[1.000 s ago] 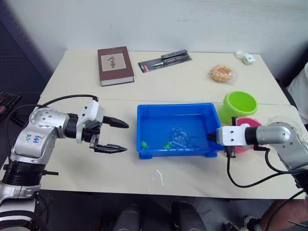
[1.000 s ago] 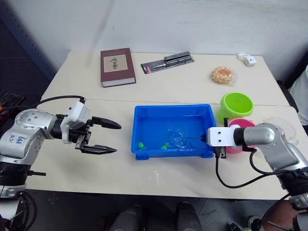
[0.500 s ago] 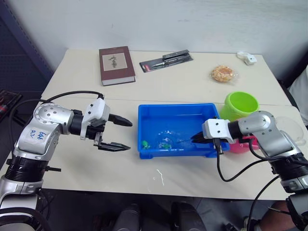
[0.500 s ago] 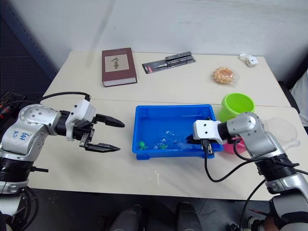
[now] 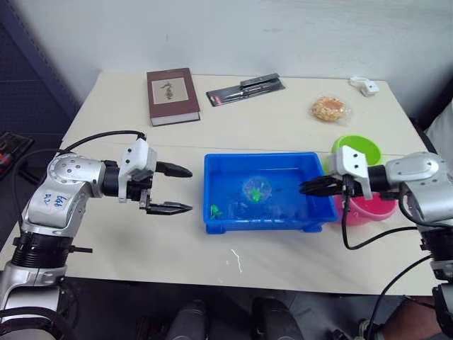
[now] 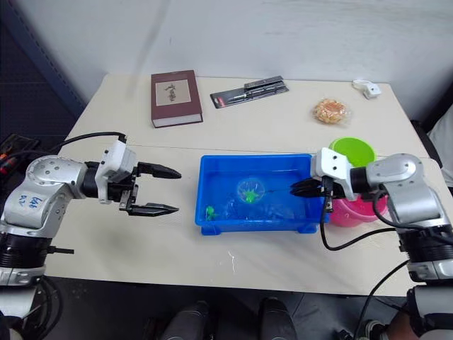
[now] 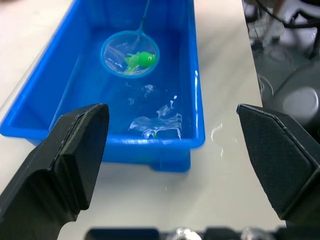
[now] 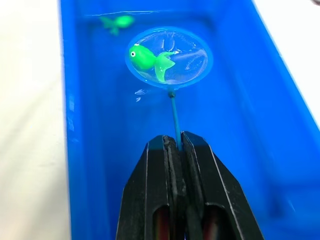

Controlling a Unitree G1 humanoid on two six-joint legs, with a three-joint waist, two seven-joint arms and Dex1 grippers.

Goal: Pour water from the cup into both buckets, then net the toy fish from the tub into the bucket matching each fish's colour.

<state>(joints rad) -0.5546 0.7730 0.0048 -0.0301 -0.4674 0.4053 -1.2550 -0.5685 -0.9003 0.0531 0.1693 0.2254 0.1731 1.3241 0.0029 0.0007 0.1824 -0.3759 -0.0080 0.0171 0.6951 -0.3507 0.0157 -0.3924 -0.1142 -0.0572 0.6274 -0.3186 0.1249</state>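
The right gripper is clamped on the net, a green fish inside; left gripper fingers apart at 9 o'clock of the tub; no words can be read

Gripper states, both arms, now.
Left gripper: open, holding nothing.
Right gripper: shut on the net, green fish inside.

Fish in net over tub
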